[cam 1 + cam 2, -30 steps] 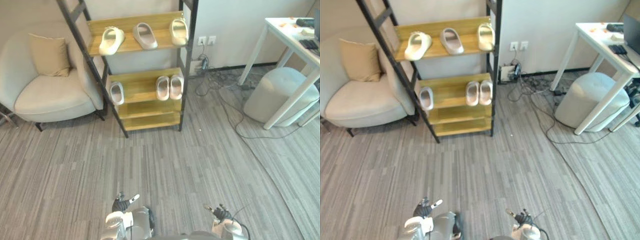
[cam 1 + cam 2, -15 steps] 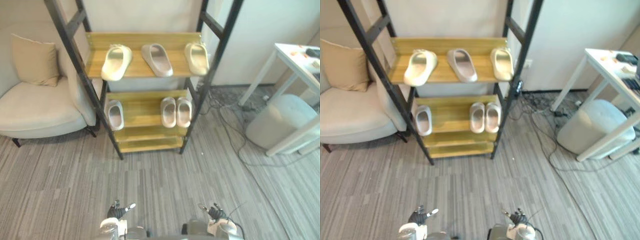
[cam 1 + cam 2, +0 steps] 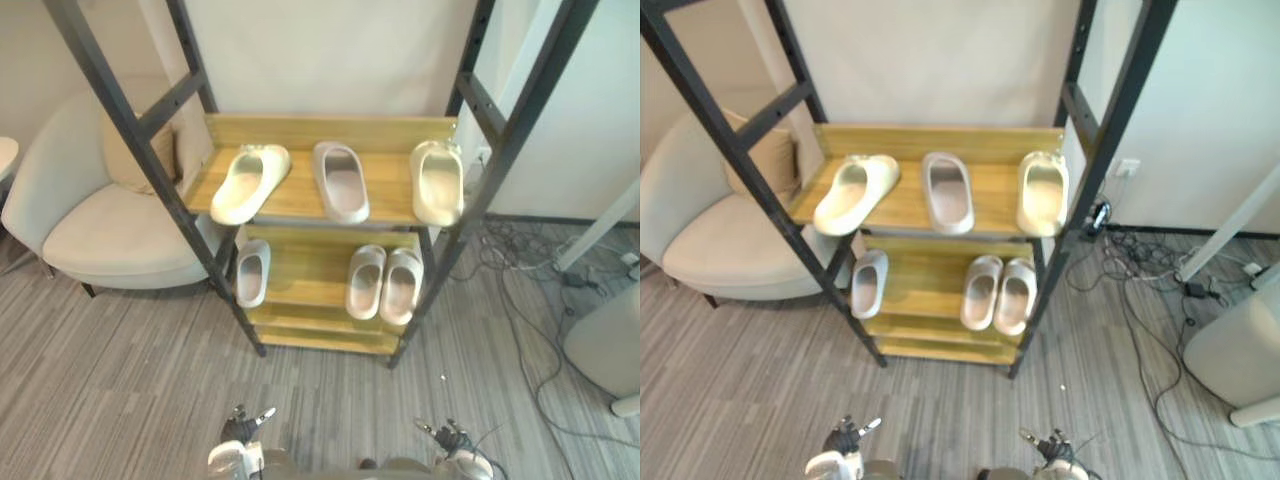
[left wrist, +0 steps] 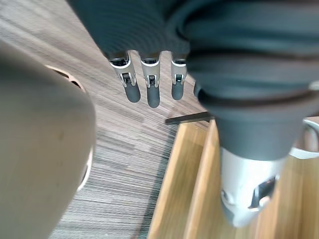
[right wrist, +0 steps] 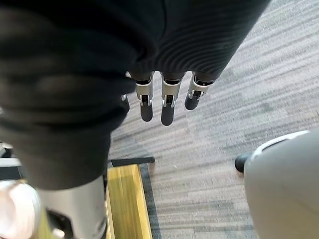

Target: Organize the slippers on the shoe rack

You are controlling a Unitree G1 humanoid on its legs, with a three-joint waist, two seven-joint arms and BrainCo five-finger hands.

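Note:
The shoe rack [image 3: 300,198] has a black frame and wooden shelves and stands straight ahead. Its upper shelf holds a cream slipper [image 3: 249,183] lying askew, a grey-pink slipper [image 3: 340,180] and another cream slipper [image 3: 437,181]. One shelf down, a single pale slipper [image 3: 252,272] lies at the left and a pair [image 3: 384,283] at the right. My left hand [image 3: 241,430] and right hand [image 3: 452,438] hang low before the rack, fingers [image 4: 147,92] and fingers [image 5: 167,107] straight, holding nothing.
A cream armchair [image 3: 115,225] with a tan cushion [image 3: 130,160] stands left of the rack, close to its frame. Cables [image 3: 530,270] trail on the carpet at the right, by a grey pouf [image 3: 610,345] and a white table leg [image 3: 600,222].
The camera has moved closer to the rack, so it looms larger and more central. The slippers lie as before, and both hands still hang low and empty.

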